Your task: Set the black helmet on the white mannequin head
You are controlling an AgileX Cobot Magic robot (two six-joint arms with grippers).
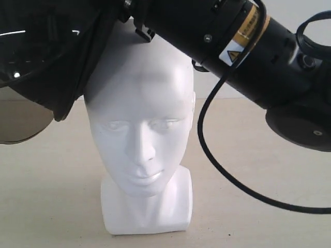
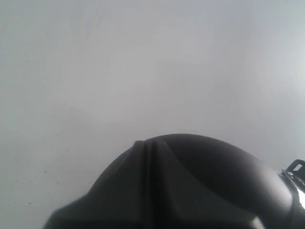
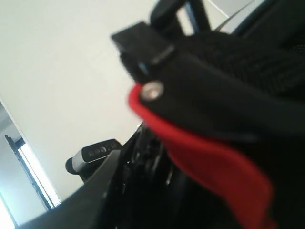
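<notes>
The white mannequin head (image 1: 142, 129) stands upright on its squarish base and faces the exterior view. The black helmet (image 1: 57, 57) hangs tilted over the upper left of the head, its smoky visor (image 1: 20, 124) low on the left. My right arm (image 1: 232, 41) reaches in from the right, and my right gripper (image 1: 137, 20) meets the helmet's rim above the crown. The right wrist view is filled by black padded lining (image 3: 248, 62), a strap buckle (image 3: 138, 43) and a red tab (image 3: 205, 152). A black ridged shell (image 2: 190, 186) fills the lower part of the left wrist view and hides the left fingers.
A black cable (image 1: 217, 155) loops down from the right arm, beside the head's right side. The head rests on a beige tabletop (image 1: 258, 217) before a pale wall (image 2: 143, 62). Another black-and-grey device (image 3: 93, 155) shows in the right wrist view.
</notes>
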